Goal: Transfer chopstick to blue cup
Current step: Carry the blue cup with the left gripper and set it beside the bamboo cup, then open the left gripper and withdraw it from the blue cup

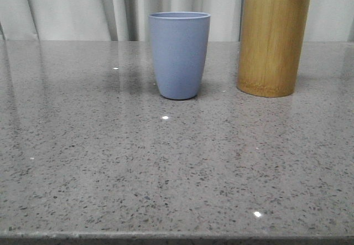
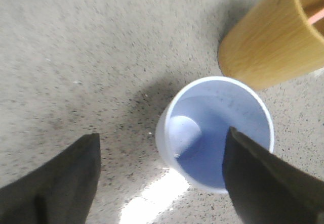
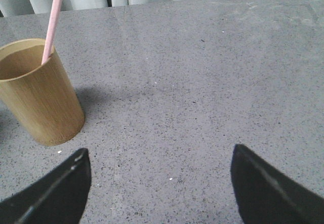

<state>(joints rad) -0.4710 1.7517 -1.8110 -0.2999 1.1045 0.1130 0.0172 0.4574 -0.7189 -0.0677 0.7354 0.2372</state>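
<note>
Speckled grey stone, polished enough to catch small glints of light, makes up the table [image 1: 110, 167] from its near edge back to the pale pleated curtain [image 1: 66, 7]. Toward the far middle stands the blue cup [image 1: 179, 54], a matte grey-blue tumbler, smooth and plain, narrowing a little toward its base. From the left wrist view its round mouth is seen from above, the inside bare, with the left gripper [image 2: 162, 183] hanging over it, dark fingers [image 2: 61, 183] spread wide apart and holding nothing. Just to the cup's right, apart from it, stands the bamboo cylinder [image 1: 273, 43], taller, yellow-brown, straight-walled with a fine vertical grain. The chopstick [image 3: 52, 19], thin, straight and pale pink, leans inside it, its end rising well above the rim. The right gripper [image 3: 159, 188] hovers over bare table to the right of the cylinder, jaws wide apart, empty.
</note>
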